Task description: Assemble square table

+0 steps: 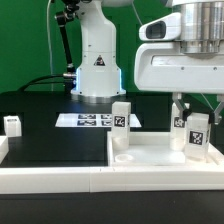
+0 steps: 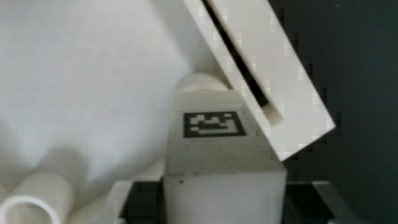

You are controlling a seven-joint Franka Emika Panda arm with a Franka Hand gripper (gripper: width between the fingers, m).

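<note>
1. We find the gripper (image 1: pixel 197 116) at the exterior view's right. It points down over the near right corner of the tabletop (image 1: pixel 150 160).
2. Its fingers (image 1: pixel 181 106) stand partly apart and are clamped on the upper end of the held leg (image 1: pixel 197 140).
3. The held leg stands upright with one tag facing the exterior camera. Its lower end sits at the tabletop's surface, inside the raised rim. We cannot tell whether it is seated there.
4. In the wrist view, the held leg (image 2: pixel 217 130) shows its tag just beside the tabletop's corner rim (image 2: pixel 267 75).
5. The second leg (image 1: pixel 121 125) stands upright at the tabletop's far corner on the exterior view's left, well apart from the gripper.
6. The third leg (image 1: pixel 12 124) lies on the black table (image 1: pixel 50 135) at the exterior view's left, apart from the tabletop.
7. The marker board (image 1: pixel 90 120) lies flat on the table between the tabletop and the robot base (image 1: pixel 98 65).
8. A white border bar (image 1: pixel 45 181) lies along the near edge, beside the tabletop.
</note>
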